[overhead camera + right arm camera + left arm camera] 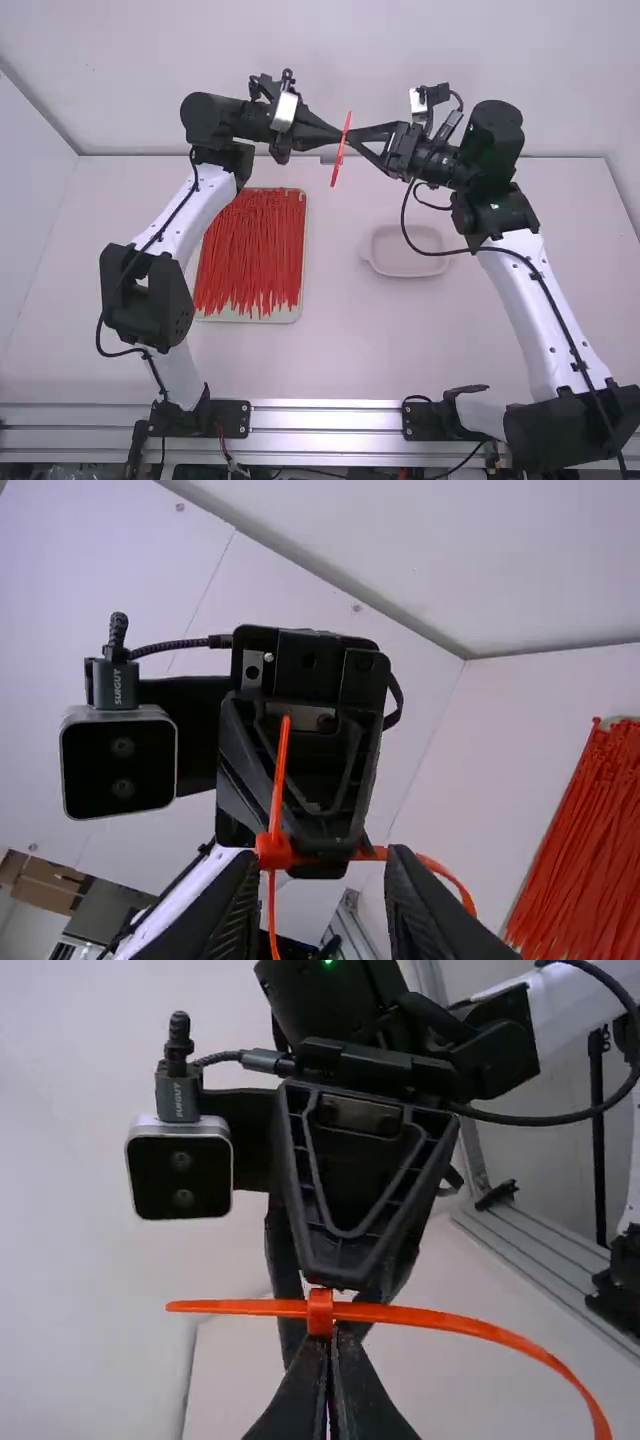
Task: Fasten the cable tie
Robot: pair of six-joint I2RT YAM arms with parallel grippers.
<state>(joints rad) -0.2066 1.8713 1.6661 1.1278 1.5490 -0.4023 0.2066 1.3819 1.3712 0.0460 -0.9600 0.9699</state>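
Note:
Both arms are raised above the far side of the table and meet tip to tip at one red cable tie (341,152), which is held level between them. My left gripper (336,134) comes in from the left and is shut on the tie's head (320,1310). In the left wrist view its fingers (327,1360) are pressed together under the head, and the strap (470,1328) curves off to one side. My right gripper (359,137) faces it from the right. In the right wrist view its fingers (235,905) stand apart, open, on either side of the tie (272,848).
A tray (252,316) piled with several red cable ties (250,250) lies on the table under the left arm; the pile also shows in the right wrist view (590,850). A white dish (408,252) sits below the right gripper. An aluminium rail runs along the table's near edge.

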